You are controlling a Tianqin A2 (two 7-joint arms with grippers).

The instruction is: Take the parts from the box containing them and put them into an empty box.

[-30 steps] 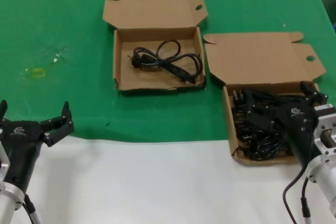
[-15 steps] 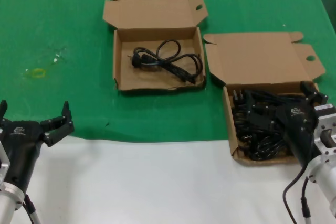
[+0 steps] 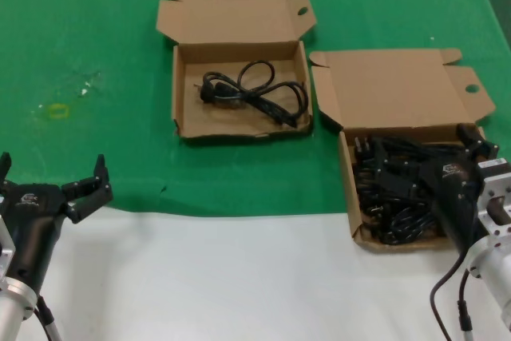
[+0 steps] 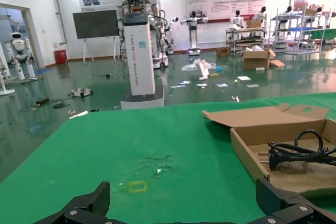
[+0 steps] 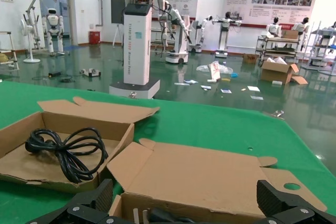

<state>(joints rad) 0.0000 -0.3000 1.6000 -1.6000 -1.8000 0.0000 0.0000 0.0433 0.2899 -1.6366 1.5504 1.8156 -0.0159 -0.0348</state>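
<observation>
The box containing the parts (image 3: 349, 191) lies at the right with its lid (image 3: 395, 89) folded back, and a heap of black power cables (image 3: 391, 215) fills it. My right gripper (image 3: 425, 159) hangs open just over that heap; in the right wrist view the right gripper (image 5: 184, 204) frames the lid (image 5: 205, 177) and plug prongs (image 5: 135, 216). The second box (image 3: 182, 85) lies farther back to the left, lid open, holding one coiled cable (image 3: 255, 89). My left gripper (image 3: 52, 172) waits open at the near left, holding nothing.
Green cloth (image 3: 96, 37) covers the far part of the table, with a small yellow mark (image 3: 56, 111) at the left. White tabletop (image 3: 239, 277) runs along the near side. The boxes stand close together, corner to corner.
</observation>
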